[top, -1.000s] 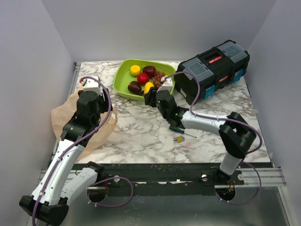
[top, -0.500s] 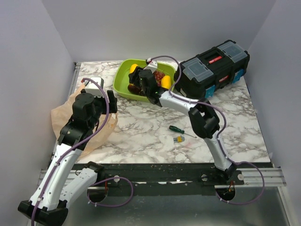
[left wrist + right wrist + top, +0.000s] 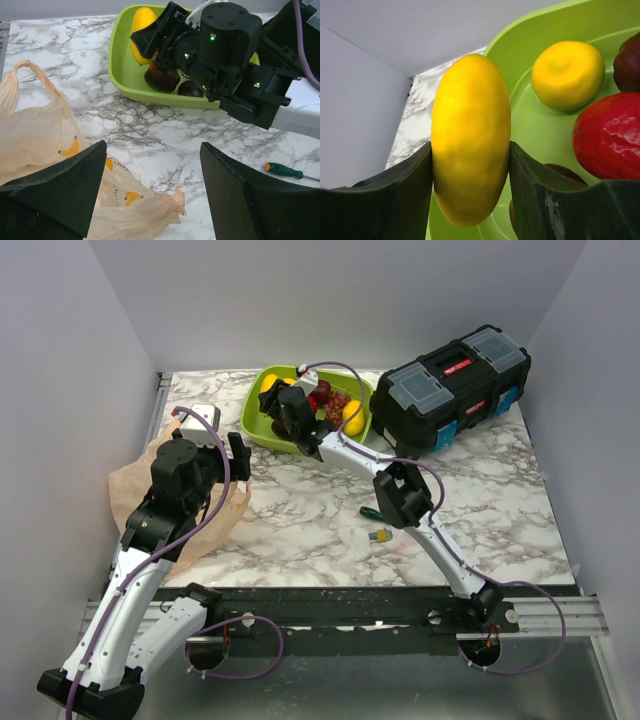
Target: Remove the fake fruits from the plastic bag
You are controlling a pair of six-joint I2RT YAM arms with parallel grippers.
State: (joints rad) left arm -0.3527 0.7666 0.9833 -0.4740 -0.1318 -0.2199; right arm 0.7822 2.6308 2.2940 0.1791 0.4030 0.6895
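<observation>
Right gripper clamps a long yellow fruit over the far-left corner of the lime-green tray, where I see a round orange-yellow fruit, a red fruit and dark ones. Left gripper hangs with jaws apart and empty above the crumpled plastic bag at the table's left edge.

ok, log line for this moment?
right gripper: shut on yellow fruit over lime-green tray | left gripper: open, empty, near plastic bag
</observation>
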